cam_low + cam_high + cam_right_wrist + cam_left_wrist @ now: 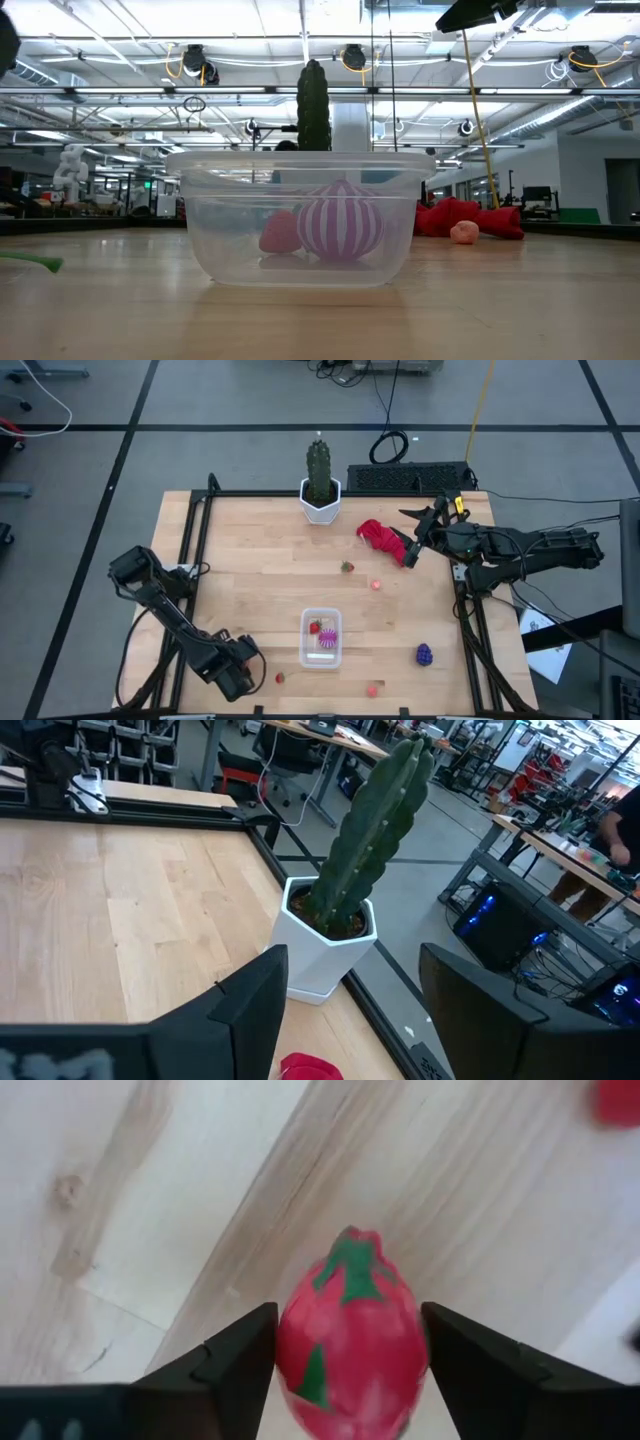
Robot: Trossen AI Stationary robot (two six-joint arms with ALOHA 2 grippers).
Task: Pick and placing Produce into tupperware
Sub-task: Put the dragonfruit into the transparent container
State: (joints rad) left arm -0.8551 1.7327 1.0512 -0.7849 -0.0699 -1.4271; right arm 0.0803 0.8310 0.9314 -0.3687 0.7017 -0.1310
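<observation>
Low at the desk's (260,560) near edge, left gripper (350,1350) fingers are closing around a strawberry (350,1345); right gripper (350,1010) fingers stand apart near the cactus (375,830).

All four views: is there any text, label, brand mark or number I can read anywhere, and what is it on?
No readable text in any view.
White paper on the floor right of the table: no print can be made out.
Tupperware, cactus pot, strawberry between the left gripper's fingers: no markings visible.
Room equipment behind the table: any signs too small or blurred to read.
</observation>
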